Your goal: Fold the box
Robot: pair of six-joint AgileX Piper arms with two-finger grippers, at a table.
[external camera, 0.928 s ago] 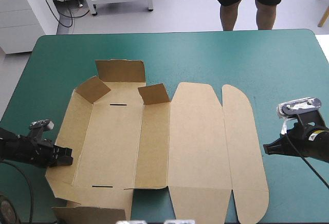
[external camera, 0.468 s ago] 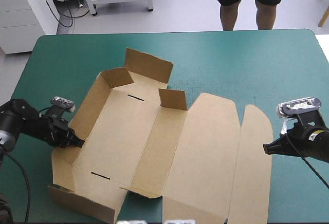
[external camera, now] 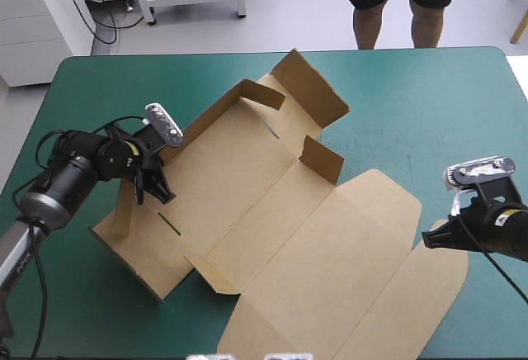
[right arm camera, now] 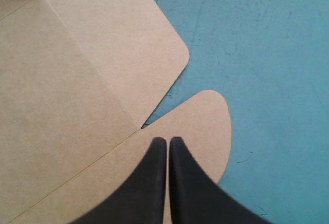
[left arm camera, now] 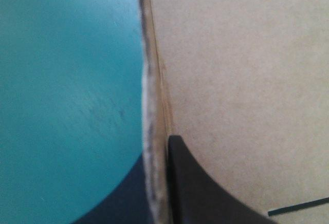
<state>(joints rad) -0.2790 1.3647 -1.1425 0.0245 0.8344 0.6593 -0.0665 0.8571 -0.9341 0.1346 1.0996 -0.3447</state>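
The brown box (external camera: 272, 211) lies slanted across the teal-green table, its tray part to the left with end flaps and side walls partly raised, its lid flat toward the near right. My left gripper (external camera: 157, 191) is shut on the tray's left wall. In the left wrist view that wall's edge of the box (left arm camera: 241, 80) runs between the fingers of the left gripper (left arm camera: 163, 142). My right gripper (external camera: 426, 239) is shut and hovers at the lid's rounded flap. In its own view the right gripper (right arm camera: 167, 141) holds nothing, with the box (right arm camera: 77, 80) beneath it.
Bare teal-green cover (external camera: 429, 104) lies at the far right and along the near left of the table (external camera: 49, 294). The box's near corner reaches the table's front edge.
My left gripper moved away from the front edge and rightward with the tray wall in it. The whole box swung clockwise, lid toward the near right. The right arm stayed still.
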